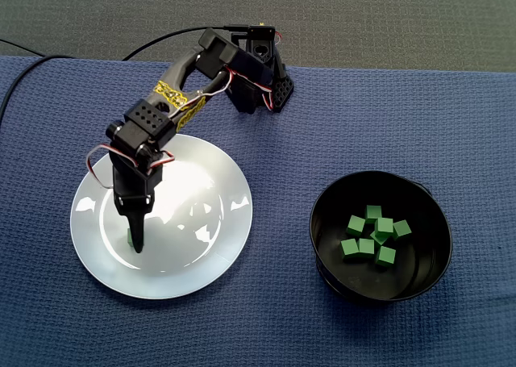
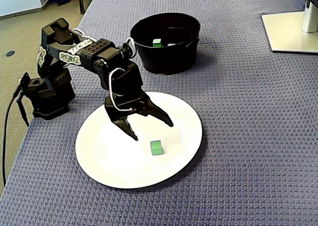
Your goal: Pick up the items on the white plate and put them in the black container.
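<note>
One green cube (image 2: 156,147) lies on the white plate (image 2: 114,161). My gripper (image 2: 152,130) hangs open just above the plate, its two fingers spread wide, and the cube sits just in front of the gap between the tips, untouched. In the fixed view from above, the gripper (image 1: 135,239) points down over the plate's (image 1: 201,214) left part and hides most of the cube (image 1: 129,236). The black container (image 1: 380,178) stands to the right and holds several green cubes (image 1: 371,236). In the side fixed view the container (image 2: 166,59) is behind the plate.
The arm's base (image 2: 47,92) stands at the left edge of the blue cloth (image 2: 248,136), with a cable (image 2: 10,116) hanging off the table. A white monitor foot (image 2: 293,32) sits at the far right corner.
</note>
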